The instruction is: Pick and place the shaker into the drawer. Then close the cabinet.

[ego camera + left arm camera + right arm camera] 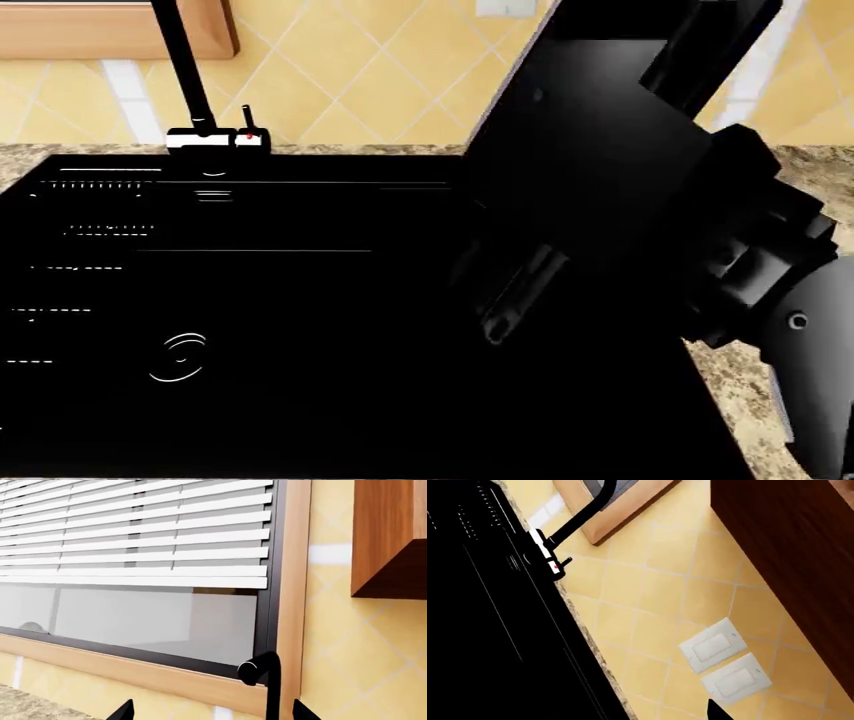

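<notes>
The shaker and the drawer are out of view in every frame. My left gripper (213, 714) is open and empty; only its two black fingertips (124, 711) show, spread wide and held up in front of a window and tiled wall. My right gripper (634, 716) shows one black fingertip (718, 712) far off centre; the other is lost against the black sink, and nothing sits between them. In the head view a black arm (627, 200) fills the right side above the sink.
A black sink (267, 330) is set in a speckled stone counter (814, 175). A black faucet (187, 80) stands at its back, also seen in the left wrist view (263, 672). White blinds (133, 530), wall cabinet (390, 535), two wall switches (724, 665).
</notes>
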Available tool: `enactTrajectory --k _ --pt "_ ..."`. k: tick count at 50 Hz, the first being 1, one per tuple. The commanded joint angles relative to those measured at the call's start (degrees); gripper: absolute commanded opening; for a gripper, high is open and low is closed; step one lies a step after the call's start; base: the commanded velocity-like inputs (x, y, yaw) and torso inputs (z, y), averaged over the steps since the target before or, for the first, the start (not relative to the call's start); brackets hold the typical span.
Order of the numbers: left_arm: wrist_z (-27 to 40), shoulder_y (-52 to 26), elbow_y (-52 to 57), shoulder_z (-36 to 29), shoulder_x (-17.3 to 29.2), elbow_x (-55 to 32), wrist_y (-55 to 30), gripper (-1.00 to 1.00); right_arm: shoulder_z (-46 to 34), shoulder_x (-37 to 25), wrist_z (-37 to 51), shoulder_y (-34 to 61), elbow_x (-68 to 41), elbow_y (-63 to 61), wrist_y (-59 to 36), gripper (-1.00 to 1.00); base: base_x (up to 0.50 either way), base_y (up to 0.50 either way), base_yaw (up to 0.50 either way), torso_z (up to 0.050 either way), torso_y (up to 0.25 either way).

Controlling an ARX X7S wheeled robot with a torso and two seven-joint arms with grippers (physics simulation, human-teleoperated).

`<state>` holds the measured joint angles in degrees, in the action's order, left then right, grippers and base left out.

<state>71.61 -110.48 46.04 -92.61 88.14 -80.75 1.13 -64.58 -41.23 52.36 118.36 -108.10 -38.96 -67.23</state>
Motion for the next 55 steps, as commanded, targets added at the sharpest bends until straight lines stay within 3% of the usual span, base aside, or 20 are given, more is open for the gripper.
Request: enactTrajectory --k 1,7,11,14,19,24,26,29,38,43,48,55 --pt "1.0 1.6 -0.2 -0.9 1.9 1.3 0.9 1.0 3.1 13.7 -5.3 9.2 -0.7 2.2 -0.7 1.0 0.0 0.0 0.0 0.0 0.0" --pt "0.1 3.5 -0.9 -2.4 1.9 3.3 4.3 1.0 12.1 16.0 -14.7 16.5 8.5 10.6 -6.7 1.0 0.0 0.0 0.0 0.0 0.0" --pt "-0.5 6.0 -1.5 -4.6 1.9 6.0 7.8 1.0 23.2 18.7 -25.5 16.6 29.6 16.4 -14.4 1.0 0.0 0.0 0.0 0.0 0.0" --pt "-1.0 6.8 -1.7 -5.3 1.9 6.7 8.8 1.0 25.0 19.5 -36.2 16.6 48.8 19.4 -14.0 1.0 0.0 0.0 0.0 0.0 0.0" --pt "-1.6 7.7 -1.9 -5.9 1.9 7.5 9.6 1.0 20.8 19.8 -50.7 16.5 73.4 32.7 -0.8 1.0 0.0 0.0 0.0 0.0 0.0" --pt "-0.9 9.1 -1.2 -7.0 1.9 9.1 10.4 1.0 22.5 27.9 -63.1 16.6 91.0 62.3 13.3 1.0 0.0 0.0 0.0 0.0 0.0" --pt "-0.2 9.7 -1.0 -7.5 1.9 9.8 10.8 1.0 26.8 33.2 -68.3 16.6 102.5 76.1 20.6 1.0 0.0 0.0 0.0 0.0 0.0" --pt "0.8 10.1 -0.7 -7.7 1.9 10.2 10.6 1.0 43.6 41.1 -75.3 16.6 127.0 95.6 31.6 1.0 0.0 0.0 0.0 0.0 0.0" --pt "2.1 11.9 -1.1 -9.2 1.9 12.0 11.8 1.0 43.8 41.2 -68.3 16.6 128.2 112.7 31.4 1.0 0.0 0.0 0.0 0.0 0.0" --pt "2.3 12.8 -1.8 -9.9 1.9 12.7 12.5 1.0 27.5 40.5 -66.9 14.1 117.0 114.0 31.3 1.0 0.0 0.0 0.0 0.0 0.0" --pt "2.5 13.9 -2.8 -10.8 1.9 13.5 13.1 1.0 16.8 40.5 -66.3 9.8 111.0 114.0 30.5 1.0 0.0 0.0 0.0 0.0 0.0" --pt "5.1 15.8 -3.3 -12.4 1.9 15.5 14.0 1.0 16.8 40.5 -66.3 9.8 111.0 114.0 30.5 1.0 0.02 0.0 0.01 0.002 0.0"
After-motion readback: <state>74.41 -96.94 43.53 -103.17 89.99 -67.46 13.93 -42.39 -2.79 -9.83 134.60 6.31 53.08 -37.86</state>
